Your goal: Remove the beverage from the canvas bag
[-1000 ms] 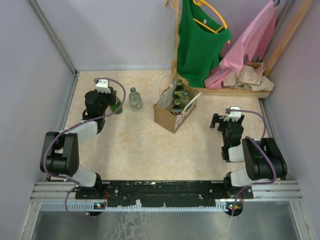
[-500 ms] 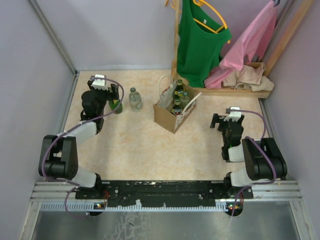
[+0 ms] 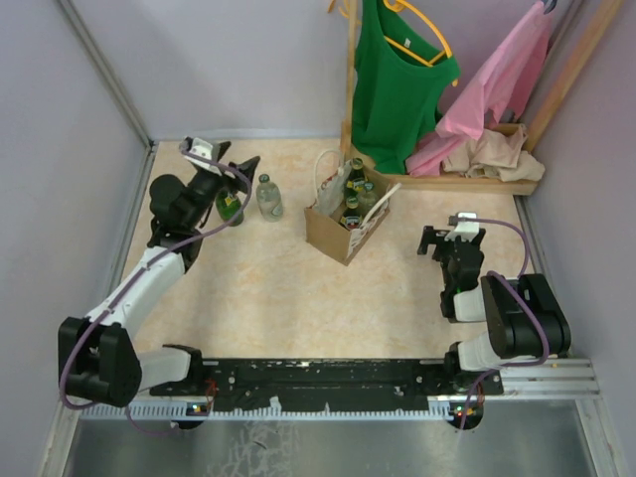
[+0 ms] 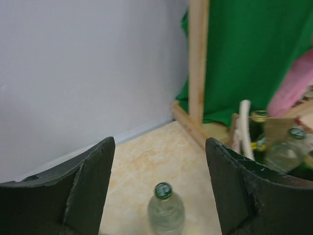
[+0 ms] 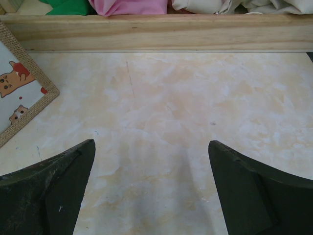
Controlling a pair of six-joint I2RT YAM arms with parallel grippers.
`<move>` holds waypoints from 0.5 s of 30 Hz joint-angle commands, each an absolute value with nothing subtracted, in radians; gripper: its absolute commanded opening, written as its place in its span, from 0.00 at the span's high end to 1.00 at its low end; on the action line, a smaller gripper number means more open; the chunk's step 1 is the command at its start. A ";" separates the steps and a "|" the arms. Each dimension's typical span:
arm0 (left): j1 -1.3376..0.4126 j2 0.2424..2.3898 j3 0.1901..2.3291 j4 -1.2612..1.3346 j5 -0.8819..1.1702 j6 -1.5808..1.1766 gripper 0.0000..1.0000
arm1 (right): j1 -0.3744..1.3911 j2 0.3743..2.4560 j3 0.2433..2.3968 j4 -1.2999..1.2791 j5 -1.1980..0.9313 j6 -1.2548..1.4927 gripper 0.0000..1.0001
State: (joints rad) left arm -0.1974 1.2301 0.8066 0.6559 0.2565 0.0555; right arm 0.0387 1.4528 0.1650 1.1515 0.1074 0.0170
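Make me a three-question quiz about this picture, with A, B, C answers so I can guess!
1. Where is the canvas bag?
A. by the arm bases
B. toward the far side, near the wooden rack
C. against the left wall

2. How many bottles stand on the table outside the bag?
A. none
B. two
C. five

3. The left claw is:
A. open and empty
B. shut on a bottle
C. shut on a handle

Answers:
1 B, it sits just in front of the rack's base.
2 B, a green bottle and a clear bottle stand left of the bag.
3 A, its fingers are spread wide and grip nothing.
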 commanded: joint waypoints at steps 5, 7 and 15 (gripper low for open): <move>-0.351 1.295 0.995 0.576 0.579 -0.032 0.27 | 0.038 1.448 0.193 1.200 0.111 -0.002 0.01; -0.362 1.359 1.050 0.596 0.640 -0.088 0.43 | 0.038 1.448 0.193 1.200 0.111 -0.002 0.01; -0.449 1.629 1.296 0.500 0.799 -0.077 0.70 | 0.038 1.448 0.193 1.200 0.111 -0.002 0.01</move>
State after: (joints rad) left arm -0.4049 1.5299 1.1816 0.5781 0.6800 -0.0807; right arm 0.0387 1.4528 0.1650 1.1515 0.1074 0.0170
